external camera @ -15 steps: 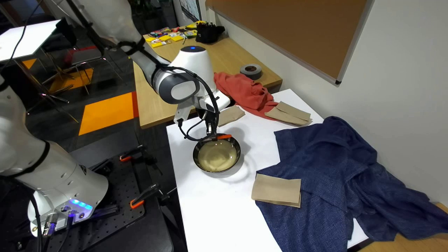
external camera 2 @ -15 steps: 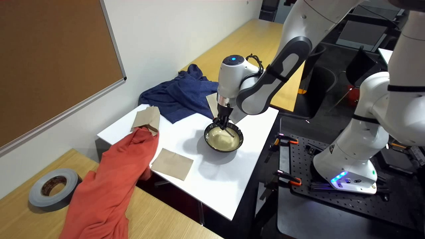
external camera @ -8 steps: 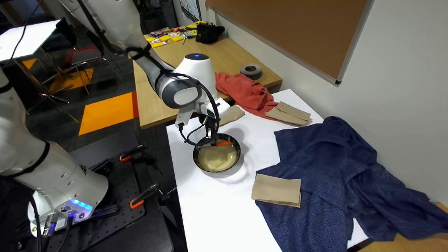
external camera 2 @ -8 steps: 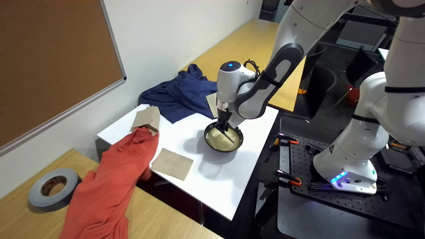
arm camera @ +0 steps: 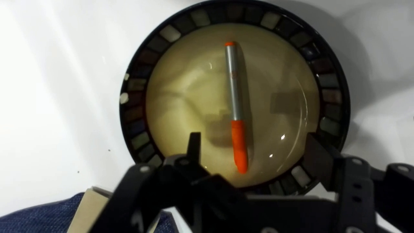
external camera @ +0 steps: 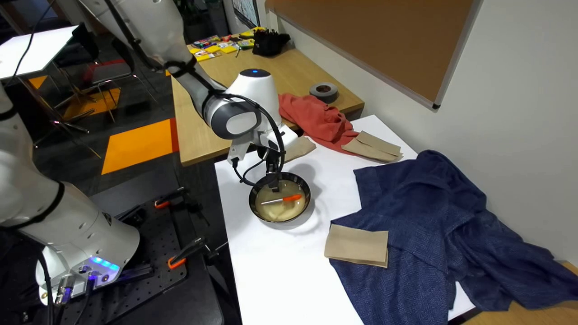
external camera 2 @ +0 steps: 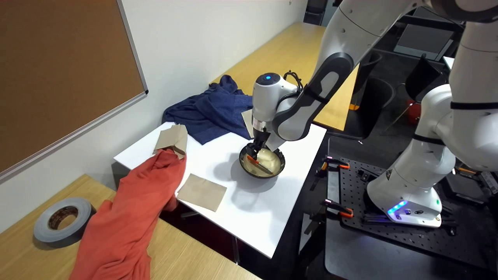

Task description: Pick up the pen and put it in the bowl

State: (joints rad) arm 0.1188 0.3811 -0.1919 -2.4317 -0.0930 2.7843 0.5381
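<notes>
While the arm stands bent, with its wrist directed downward over the bowl, we see that the jaws are spread and the pen lies inside the bowl.

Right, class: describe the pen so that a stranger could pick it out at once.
On the white table, find the round bowl with the dark rim. The pen lies inside, its silver barrel and long orange end standing out from the bowl's beige interior and the open black gripper.
</notes>
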